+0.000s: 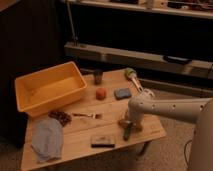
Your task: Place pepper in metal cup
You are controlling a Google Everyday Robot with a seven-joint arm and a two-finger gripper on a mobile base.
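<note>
Hovering low at the table's (pixel 111 108) front right, gripper (pixel 128 123) sits right at pepper (pixel 127 134); it's well open, with no hold yet. Cup (pixel 98 76) stands well apart at the back, near bin (pixel 60 100).

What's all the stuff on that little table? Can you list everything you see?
table: one, light wood, middle of the view
tub: one, yellow-orange, back left of the table
metal cup: one, dark grey, back middle, right of the tub
round fruit: one, orange, in front of the cup
sponge: one, blue, right of the fruit
brush-like tool: one, greenish head, back right corner
fork: one, pale, middle
lumpy cluster: one, dark reddish brown, left of the fork
cloth: one, blue-grey, front left
flat block: one, dark, front middle
pepper: one, green, front right
arm: one, white, reaching in from the right
gripper: one, down at the pepper
</note>
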